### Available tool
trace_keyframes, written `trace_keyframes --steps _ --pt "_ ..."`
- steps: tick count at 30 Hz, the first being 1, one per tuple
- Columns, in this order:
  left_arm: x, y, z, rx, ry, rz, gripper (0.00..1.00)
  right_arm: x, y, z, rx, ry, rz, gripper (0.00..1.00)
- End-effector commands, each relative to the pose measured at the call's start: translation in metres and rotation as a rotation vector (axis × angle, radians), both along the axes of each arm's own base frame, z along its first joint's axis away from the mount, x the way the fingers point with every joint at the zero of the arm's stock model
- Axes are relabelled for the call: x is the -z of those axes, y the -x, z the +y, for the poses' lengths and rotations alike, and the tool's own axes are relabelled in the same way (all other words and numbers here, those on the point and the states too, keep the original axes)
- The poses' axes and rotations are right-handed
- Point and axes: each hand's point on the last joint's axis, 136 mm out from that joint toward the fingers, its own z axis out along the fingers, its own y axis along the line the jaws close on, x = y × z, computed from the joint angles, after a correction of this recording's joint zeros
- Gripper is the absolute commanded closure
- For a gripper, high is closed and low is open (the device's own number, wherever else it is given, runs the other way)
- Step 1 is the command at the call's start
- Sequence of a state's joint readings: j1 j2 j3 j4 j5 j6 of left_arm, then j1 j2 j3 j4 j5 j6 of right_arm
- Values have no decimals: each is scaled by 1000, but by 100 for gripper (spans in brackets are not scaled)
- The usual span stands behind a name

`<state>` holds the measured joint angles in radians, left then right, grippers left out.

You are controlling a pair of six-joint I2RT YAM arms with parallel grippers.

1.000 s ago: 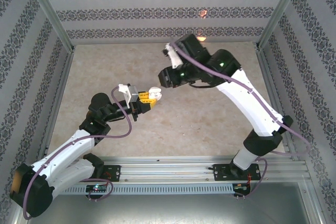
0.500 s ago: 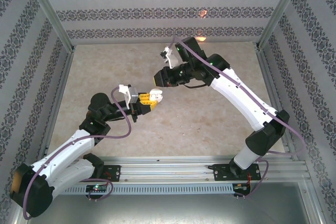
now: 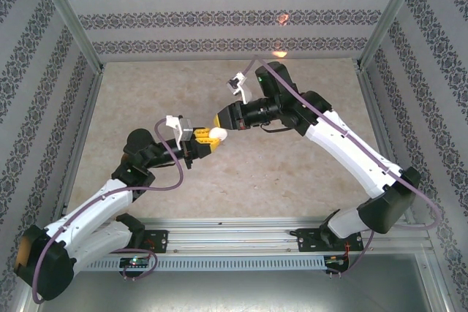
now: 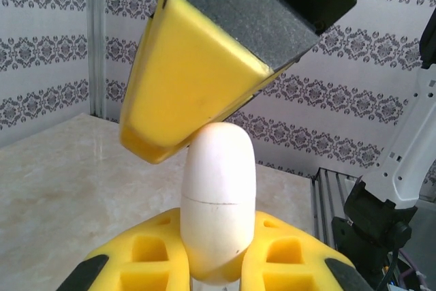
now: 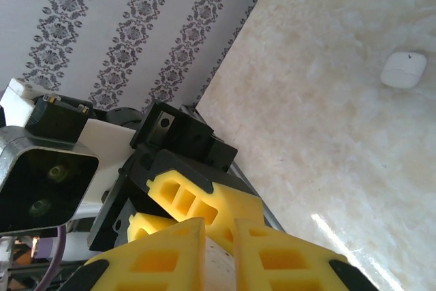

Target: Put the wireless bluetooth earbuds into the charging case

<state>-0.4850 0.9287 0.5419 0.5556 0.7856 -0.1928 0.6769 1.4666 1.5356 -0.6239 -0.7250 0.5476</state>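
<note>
- The charging case is off the table, held in the air between the two arms. It lies roughly level, with a fine seam crossing it near the middle.
- We judge it light, rigid and glossy, and so slippery: a pinch on its rounded ends could squirt it out. The broad faces look like the safer hold, and the seam shows where the lid should part before any earbuds go in.
- The left gripper is clamped on one end of the case, one yellow finger on each side, roughly up to the seam.
- The right gripper has its jaws drawn almost together at the case's other end. One of its fingers overlaps that end, and a sliver of white sits between the jaws in its wrist view. We take the fingers to be beside the lid, not pinching it, though the contact is partly hidden.
- From above, both grippers meet tip to tip over the table.
- A small white rounded piece lies on the table, well apart; we cannot tell what it is.
</note>
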Motion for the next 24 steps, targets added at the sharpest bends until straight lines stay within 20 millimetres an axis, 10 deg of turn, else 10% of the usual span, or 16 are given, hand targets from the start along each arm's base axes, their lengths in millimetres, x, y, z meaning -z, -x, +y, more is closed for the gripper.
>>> trace_keyframes --steps 1,11,24 --pt "-32 -12 8 -72 84 -37 100 14 21 -1 -50 41 24 82" --pt "17 -29 12 -146 37 137 100 4 -23 -67 265 148 -225 59" --pt "207 -75 18 -374 -242 765 91 110 -68 -259 911 566 -515 2"
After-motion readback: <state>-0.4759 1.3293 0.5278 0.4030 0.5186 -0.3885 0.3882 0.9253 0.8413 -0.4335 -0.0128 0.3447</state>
